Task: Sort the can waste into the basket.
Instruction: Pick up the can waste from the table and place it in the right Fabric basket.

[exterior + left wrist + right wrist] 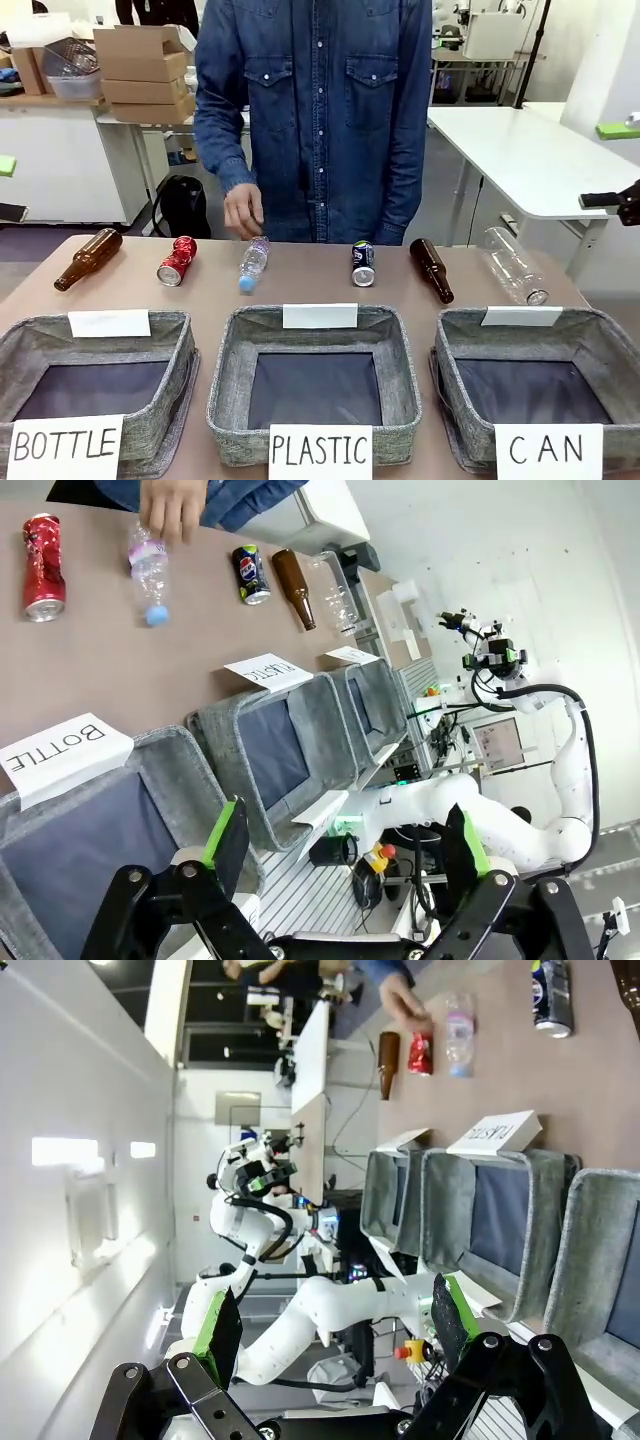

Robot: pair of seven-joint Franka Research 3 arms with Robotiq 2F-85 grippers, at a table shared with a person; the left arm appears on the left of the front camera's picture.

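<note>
Front view: two cans (176, 261) (363, 263), four bottles (88, 259) (253, 262) (431, 270) (512, 265), three baskets (185, 335) (225, 370) (447, 365) (left hand (348, 835), right hand (336, 1318) apart).

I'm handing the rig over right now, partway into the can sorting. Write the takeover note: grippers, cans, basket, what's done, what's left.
Left gripper: jaws open, empty, back behind the baskets.
Right gripper: jaws open, empty, also back.
Red can and dark blue can: both lie on their sides in the far row among the bottles.
CAN basket: on the robot's right, nothing in it.
Person's hand: at the far end of the small clear bottle, between the two cans.
Done: nothing sorted.
Left: both cans into the CAN basket.
</note>
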